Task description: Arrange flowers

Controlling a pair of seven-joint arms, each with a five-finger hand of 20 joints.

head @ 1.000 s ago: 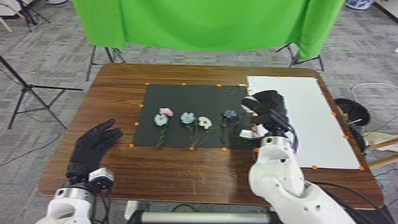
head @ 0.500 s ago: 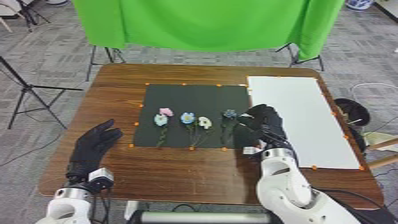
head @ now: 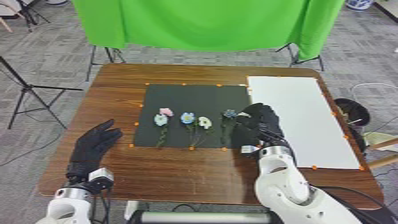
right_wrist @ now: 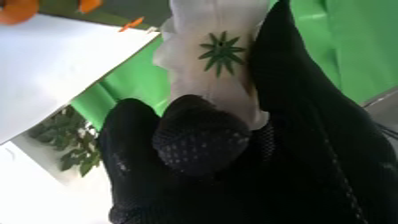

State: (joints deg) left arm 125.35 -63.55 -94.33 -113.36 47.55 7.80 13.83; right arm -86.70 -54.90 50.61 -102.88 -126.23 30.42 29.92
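Note:
My right hand (head: 258,119) is over the seam between the dark mat (head: 200,95) and the white sheet. In the right wrist view, the thumb and fingers of that hand (right_wrist: 202,145) pinch a whitish flower (right_wrist: 197,65) with a green star-shaped base. On the mat lie a pink flower (head: 166,111), a pale blue one (head: 161,120), a blue one (head: 187,118), a white one (head: 205,122) and a dark blue one (head: 230,114) close beside my right hand. My left hand (head: 91,146) stays over the table's left side, fingers extended.
The white sheet (head: 298,120) covers the right part of the brown table (head: 178,175). Orange markers line the mat and sheet. Behind the table hangs a green cloth (head: 209,27); a black stand (head: 28,90) is at the left, a dark bin (head: 354,111) at the right.
My right hand has come down, staying over the sheet's edge beside the dark blue flower. The left hand has kept still.

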